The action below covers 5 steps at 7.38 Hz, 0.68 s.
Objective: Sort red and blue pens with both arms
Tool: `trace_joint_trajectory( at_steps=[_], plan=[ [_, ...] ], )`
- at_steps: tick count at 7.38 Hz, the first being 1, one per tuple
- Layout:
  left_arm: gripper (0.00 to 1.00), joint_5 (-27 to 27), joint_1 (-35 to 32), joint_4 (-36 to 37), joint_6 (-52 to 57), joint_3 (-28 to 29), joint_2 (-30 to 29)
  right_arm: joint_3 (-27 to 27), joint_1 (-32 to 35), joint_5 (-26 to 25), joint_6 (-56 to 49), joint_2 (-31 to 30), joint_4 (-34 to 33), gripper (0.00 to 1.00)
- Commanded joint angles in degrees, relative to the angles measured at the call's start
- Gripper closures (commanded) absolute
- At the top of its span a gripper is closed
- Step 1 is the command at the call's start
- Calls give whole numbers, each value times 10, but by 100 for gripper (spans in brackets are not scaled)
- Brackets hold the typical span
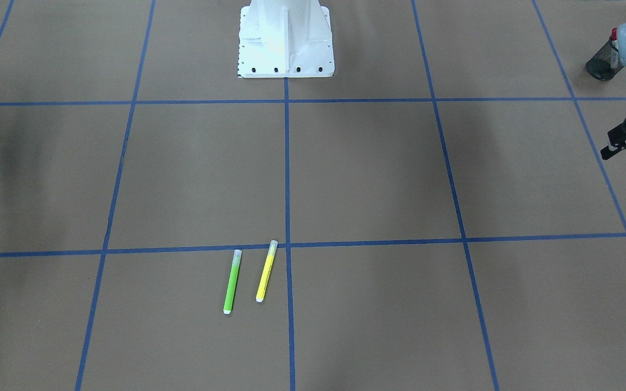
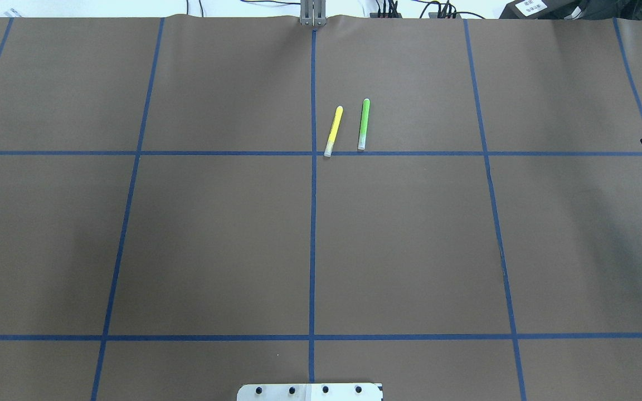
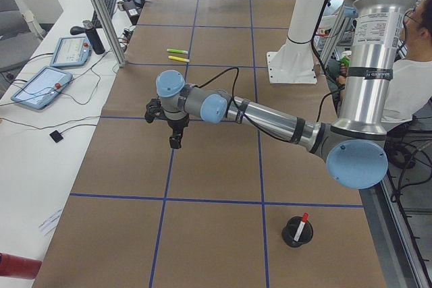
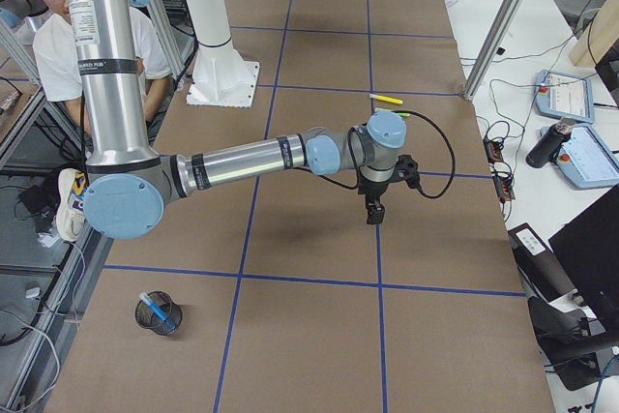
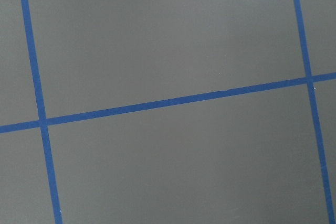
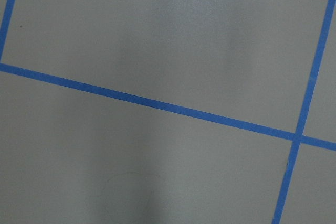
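My left gripper hangs over bare table, pointing down. My right gripper does the same towards the other end. Both pairs of fingers are apart. My wrist cameras show only brown surface and blue tape.

The red marker stands tilted in a black cup on my left side, well apart from my left gripper. The blue pen stands in a second cup on my right side, likewise well away from my right gripper. By my reckoning the sorting is done. The green highlighter and yellow highlighter lie side by side, not touching, across the table from my base, and are not mine to move.

Should I need to lift either pen, I expect it to be light, stiff and smooth, round enough to slip or roll. I would pinch squarely across the barrel above the cup's rim and pull straight up, so the cup does not tip.
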Motion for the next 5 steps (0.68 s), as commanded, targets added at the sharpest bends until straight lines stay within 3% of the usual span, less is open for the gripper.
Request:
trace_joint_trajectory(
  at_steps=[1, 5],
  plan=[
    [0, 0, 1, 0, 0, -3, -1, 0, -3, 4, 0, -1, 0, 0],
    [0, 0, 4, -15, 1, 2, -1, 0, -7, 8, -1, -6, 0, 0]
  ],
)
